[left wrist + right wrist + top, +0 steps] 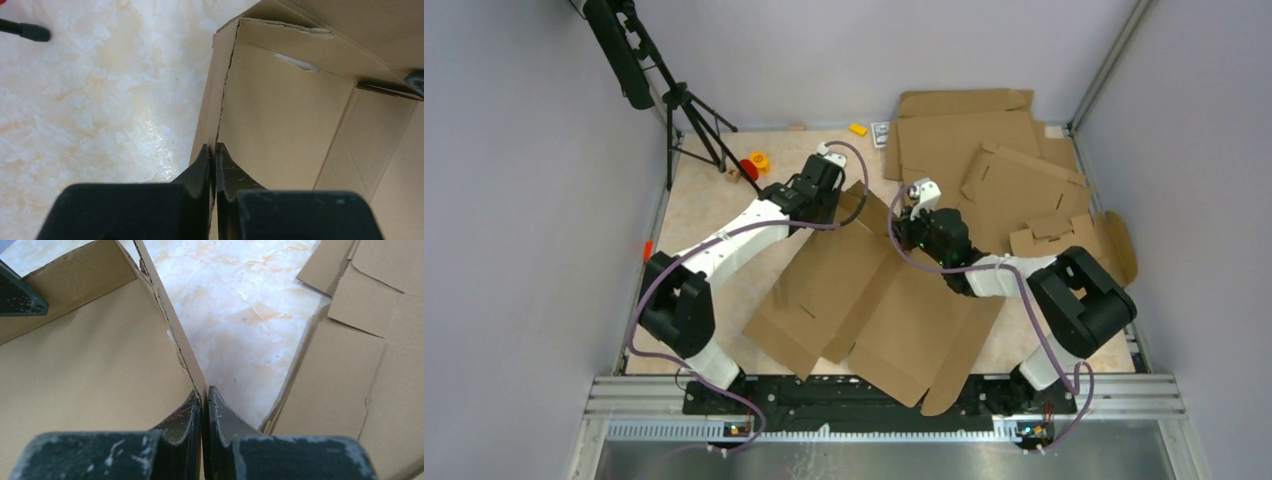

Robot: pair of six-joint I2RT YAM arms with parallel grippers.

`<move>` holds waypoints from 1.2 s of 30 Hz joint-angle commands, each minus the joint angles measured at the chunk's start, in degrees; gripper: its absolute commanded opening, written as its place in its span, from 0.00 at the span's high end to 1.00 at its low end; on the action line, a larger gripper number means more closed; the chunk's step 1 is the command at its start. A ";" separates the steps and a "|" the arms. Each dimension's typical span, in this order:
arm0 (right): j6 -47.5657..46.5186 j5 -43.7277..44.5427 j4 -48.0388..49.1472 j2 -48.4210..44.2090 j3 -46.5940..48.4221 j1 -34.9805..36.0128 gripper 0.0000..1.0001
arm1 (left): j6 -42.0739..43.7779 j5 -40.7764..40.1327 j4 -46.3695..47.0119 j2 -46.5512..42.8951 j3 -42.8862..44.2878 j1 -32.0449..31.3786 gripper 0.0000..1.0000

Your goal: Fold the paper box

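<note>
The table (pixel 724 215) is what I work over, and my landmark on it is the stack of spare blanks (pixel 964 150) at its far right corner. The paper box (pixel 864 310) lies just left of that stack and toward the arm bases, spread out wide, one corner hanging over the near edge of the table.

Most of it is flat sheet. Only the end level with the stack has walls standing. I see two upright panels with a floor between them and a folded corner on the side away from the stack. I judge the fold barely begun: the long panels toward the bases are unraised, and nothing is tucked or locked.

The left gripper (pixel 215 150) is clamped on the top edge of the upright wall farther from the stack. The right gripper (pixel 202 392) pinches the wall on the stack's side, its fingers tight on the cardboard edge.
</note>
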 commanded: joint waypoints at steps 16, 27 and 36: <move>2.67 4.83 15.50 -7.80 -9.01 0.53 0.81 | 2.09 -4.57 -1.75 1.36 11.31 -17.20 1.00; 3.41 5.62 14.52 -13.04 -12.61 0.53 0.70 | 2.97 -6.82 -3.79 3.26 14.50 -20.53 1.00; 4.85 3.47 7.37 -19.46 -14.00 0.53 0.57 | 2.61 -6.49 -3.88 3.92 14.36 -20.71 1.00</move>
